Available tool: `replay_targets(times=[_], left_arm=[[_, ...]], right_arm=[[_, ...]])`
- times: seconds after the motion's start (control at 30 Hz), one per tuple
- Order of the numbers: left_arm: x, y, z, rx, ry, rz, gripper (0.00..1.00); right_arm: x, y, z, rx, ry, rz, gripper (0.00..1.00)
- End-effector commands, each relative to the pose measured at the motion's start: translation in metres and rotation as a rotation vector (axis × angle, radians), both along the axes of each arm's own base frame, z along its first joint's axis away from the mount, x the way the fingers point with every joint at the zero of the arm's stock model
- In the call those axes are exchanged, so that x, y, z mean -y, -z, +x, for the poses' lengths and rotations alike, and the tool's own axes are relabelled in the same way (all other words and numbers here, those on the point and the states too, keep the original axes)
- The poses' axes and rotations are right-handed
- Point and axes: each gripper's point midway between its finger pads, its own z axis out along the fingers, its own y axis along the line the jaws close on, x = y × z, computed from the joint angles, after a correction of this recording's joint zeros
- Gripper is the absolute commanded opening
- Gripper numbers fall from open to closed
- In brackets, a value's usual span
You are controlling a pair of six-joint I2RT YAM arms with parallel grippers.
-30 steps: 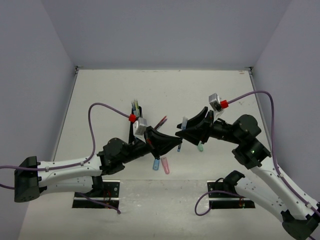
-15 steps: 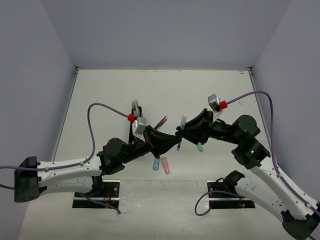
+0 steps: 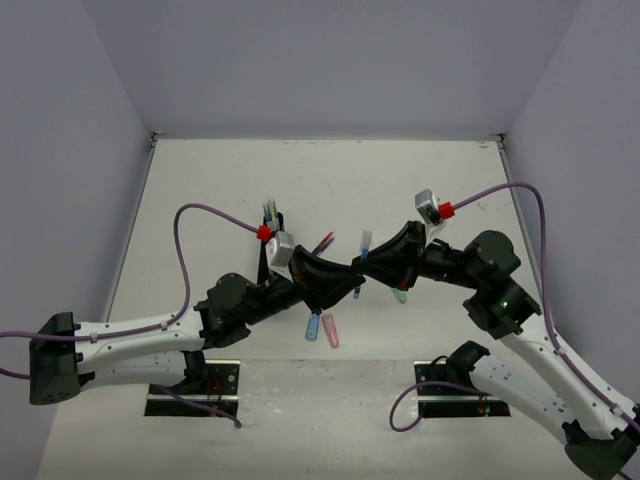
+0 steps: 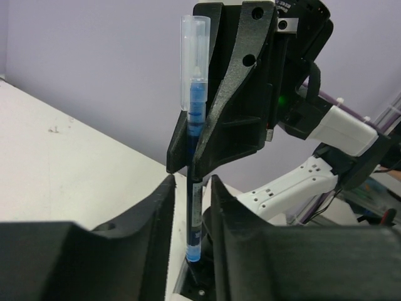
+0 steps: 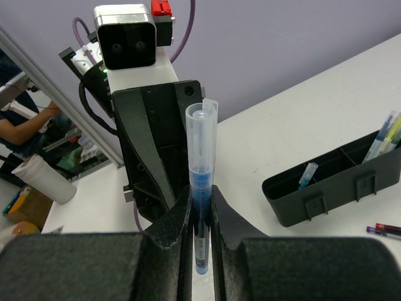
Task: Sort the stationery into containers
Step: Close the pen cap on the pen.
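A blue pen with a clear cap (image 3: 362, 255) stands upright in mid-air between the two grippers. My right gripper (image 3: 367, 262) is shut on its barrel; the right wrist view shows the pen (image 5: 202, 157) pinched between the right gripper (image 5: 200, 197) jaws. My left gripper (image 3: 350, 282) faces it from the left. The left wrist view has the pen (image 4: 195, 106) between the left gripper (image 4: 191, 185) jaws with a small gap on each side, so it is open. The black containers (image 3: 270, 238) (image 5: 332, 188) lie behind the left arm and hold a few pens (image 5: 388, 138).
A red pen (image 3: 322, 243) lies right of the organiser. Short blue (image 3: 313, 328) and pink (image 3: 331, 330) pieces lie near the front, below the grippers. A green piece (image 3: 400, 295) lies under the right arm.
The right gripper has moved in and closed on the blue pen. The left gripper, shut on the pen before, has loosened its jaws.
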Motion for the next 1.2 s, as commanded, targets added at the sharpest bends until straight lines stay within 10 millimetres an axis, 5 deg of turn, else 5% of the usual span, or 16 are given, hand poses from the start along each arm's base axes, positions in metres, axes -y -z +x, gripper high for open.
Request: replay_targets(times=[0.0,0.23,0.37,0.57,0.7,0.77,0.9,1.17], left_arm=[[0.006,-0.023,0.004,0.044,-0.003,-0.023,0.35],[0.02,-0.012,-0.004,0.047,0.067,0.01,0.27],[0.023,-0.011,-0.006,0.048,0.08,0.021,0.02],[0.02,-0.015,-0.006,0.068,0.072,0.014,0.0],[0.017,-0.017,-0.005,0.082,0.06,0.019,0.0],[0.016,-0.017,-0.006,0.09,0.064,0.023,0.0],[0.016,-0.013,-0.012,0.1,0.089,0.027,0.0],[0.013,-0.013,-0.016,0.109,0.107,0.028,0.0]], right_arm=[[0.002,-0.024,-0.003,0.048,0.002,0.032,0.0],[0.002,-0.034,-0.004,0.06,-0.003,0.041,0.0],[0.002,-0.033,-0.004,0.058,-0.003,0.039,0.0],[0.001,-0.031,-0.004,0.057,-0.009,0.036,0.0],[0.002,-0.029,-0.005,0.062,-0.007,0.033,0.2],[0.007,-0.03,0.001,0.065,0.049,0.022,0.5],[0.018,-0.036,0.008,0.083,0.135,-0.011,0.62],[0.036,-0.061,0.005,0.162,0.206,-0.062,0.65]])
